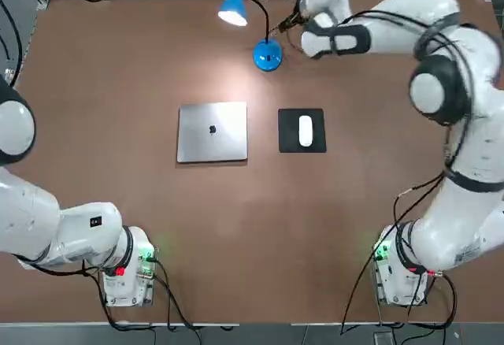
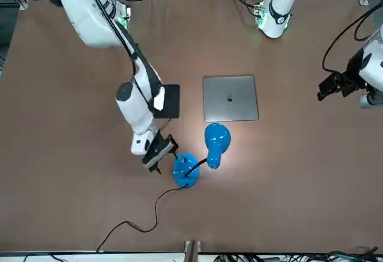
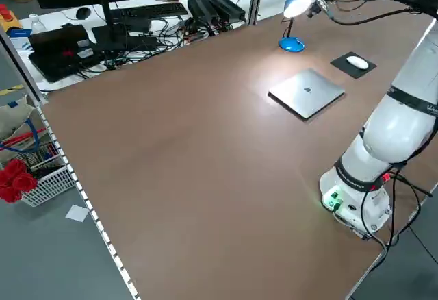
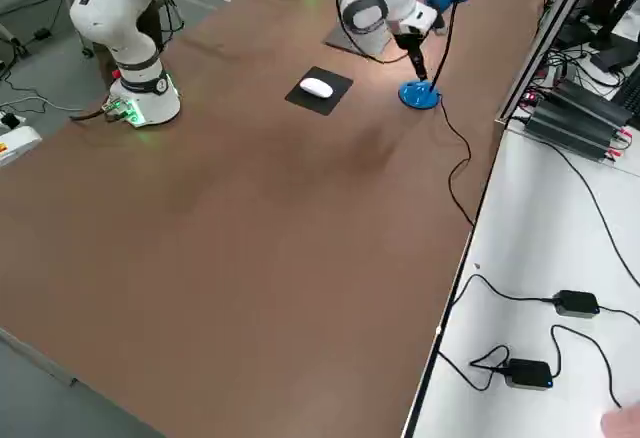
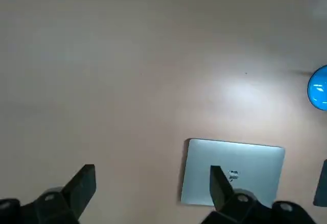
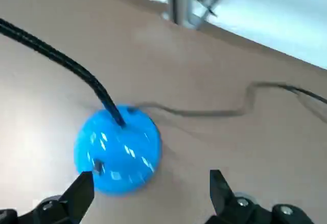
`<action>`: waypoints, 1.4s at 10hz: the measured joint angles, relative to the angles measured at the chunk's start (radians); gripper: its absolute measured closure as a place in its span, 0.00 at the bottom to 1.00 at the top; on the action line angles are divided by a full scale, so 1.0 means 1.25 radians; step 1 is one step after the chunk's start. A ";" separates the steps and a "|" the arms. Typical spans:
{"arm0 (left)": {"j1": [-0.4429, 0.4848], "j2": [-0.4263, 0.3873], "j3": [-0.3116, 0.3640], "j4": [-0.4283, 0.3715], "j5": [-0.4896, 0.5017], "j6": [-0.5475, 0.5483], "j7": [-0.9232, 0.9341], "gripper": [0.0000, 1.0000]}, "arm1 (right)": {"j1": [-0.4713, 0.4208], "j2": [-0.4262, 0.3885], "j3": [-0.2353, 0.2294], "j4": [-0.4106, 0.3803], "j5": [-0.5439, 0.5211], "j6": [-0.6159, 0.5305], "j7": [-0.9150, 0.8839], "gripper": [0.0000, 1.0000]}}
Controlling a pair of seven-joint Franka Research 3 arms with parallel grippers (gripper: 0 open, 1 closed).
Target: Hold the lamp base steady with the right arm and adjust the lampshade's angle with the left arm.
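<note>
right gripper (image 6: 145, 196) open just beside the lamp base (image 6: 118, 150), empty; left gripper (image 5: 150, 193) open above the table (image 5: 127, 70).

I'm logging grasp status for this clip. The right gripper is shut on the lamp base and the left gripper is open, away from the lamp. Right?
Not quite. The right gripper is open and only beside the lamp base, not shut on it; the right wrist view shows its fingers spread apart with the base off-centre. The left gripper is indeed open, away from the lamp.
</note>
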 joint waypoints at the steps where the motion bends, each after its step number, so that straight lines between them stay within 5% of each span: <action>1: -0.042 -0.013 0.055 -0.011 -0.001 0.005 0.017 0.01 | -0.018 -0.110 -0.004 -0.025 0.007 -0.167 0.021 0.00; 3: -0.087 -0.026 0.120 -0.015 -0.002 0.005 0.059 0.01 | -0.036 -0.293 -0.069 -0.037 0.069 -0.462 0.039 0.00; 6: -0.084 -0.030 0.125 -0.018 -0.002 0.002 0.093 0.00 | -0.058 -0.450 -0.236 -0.038 0.119 -0.704 0.058 0.00; 10: -0.081 -0.018 0.128 0.005 -0.002 0.002 0.120 0.01 | -0.204 -0.510 -0.252 -0.042 0.111 -0.804 0.025 0.00; 14: -0.059 0.003 0.128 0.009 -0.002 -0.005 0.127 0.02 | -0.224 -0.509 -0.233 -0.047 0.098 -0.804 0.010 0.00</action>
